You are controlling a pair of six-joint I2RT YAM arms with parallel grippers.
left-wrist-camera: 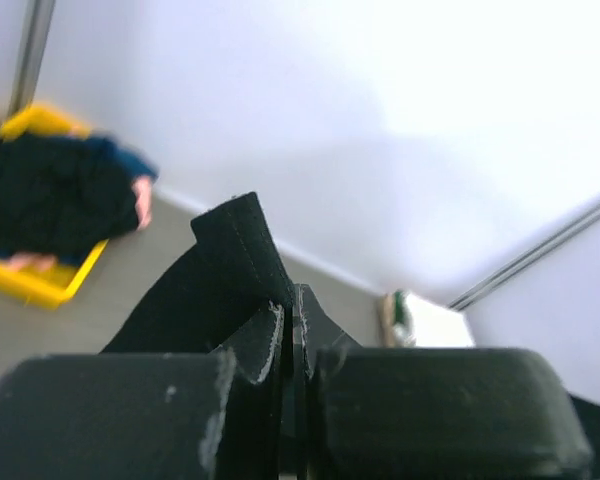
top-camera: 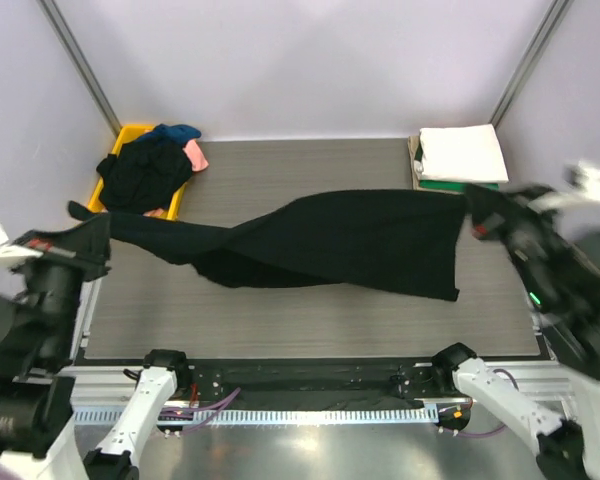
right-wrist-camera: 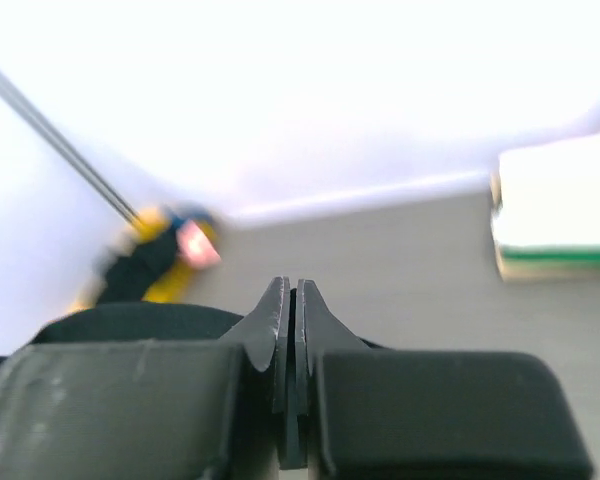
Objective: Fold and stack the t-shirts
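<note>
A large black t-shirt (top-camera: 330,240) hangs stretched between both grippers above the grey table. My left gripper (top-camera: 92,228) is shut on its left end; in the left wrist view the black cloth (left-wrist-camera: 230,270) sticks up out of the closed jaws (left-wrist-camera: 292,310). My right gripper (top-camera: 477,212) is shut on its right end; in the right wrist view black cloth (right-wrist-camera: 130,320) shows behind the closed fingertips (right-wrist-camera: 291,300). A folded stack, white t-shirt (top-camera: 463,152) over a green one (top-camera: 460,186), lies at the back right.
A yellow tray (top-camera: 115,160) at the back left holds a heap of dark, blue and pink shirts (top-camera: 150,165). White walls and metal posts ring the table (top-camera: 310,330). The arm bases sit at the near edge.
</note>
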